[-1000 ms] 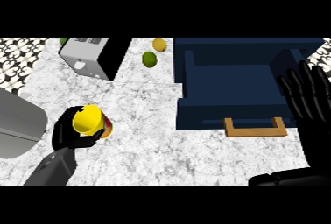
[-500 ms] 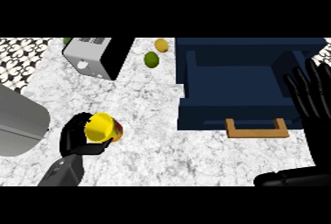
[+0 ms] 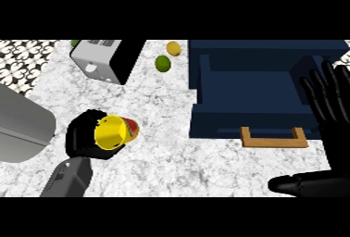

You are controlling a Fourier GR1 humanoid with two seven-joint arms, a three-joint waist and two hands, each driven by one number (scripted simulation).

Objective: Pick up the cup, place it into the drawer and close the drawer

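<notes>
The open navy drawer (image 3: 219, 123) fills the upper right. Beside it the right hand (image 3: 338, 143) rests, fingers straight and spread. The left hand (image 3: 80, 139) has its fingers curled round the tilted yellow cup (image 3: 109, 133), well left of the drawer.

A bare stretch of marble tabletop (image 3: 171, 159) runs between my left hand (image 3: 82, 138), curled round the yellow cup (image 3: 109, 132), and the open navy drawer (image 3: 219, 125). The drawer's well lies open from above. Its front wall and wooden handle (image 3: 273, 137) stand across a low approach. My right hand (image 3: 336, 134) stands open along the drawer's right side. A grey rounded object (image 3: 21, 125) hems me in on the left. Farther back a toaster (image 3: 103, 58), a lime (image 3: 163, 63) and a lemon (image 3: 173, 47) narrow the gap.
</notes>
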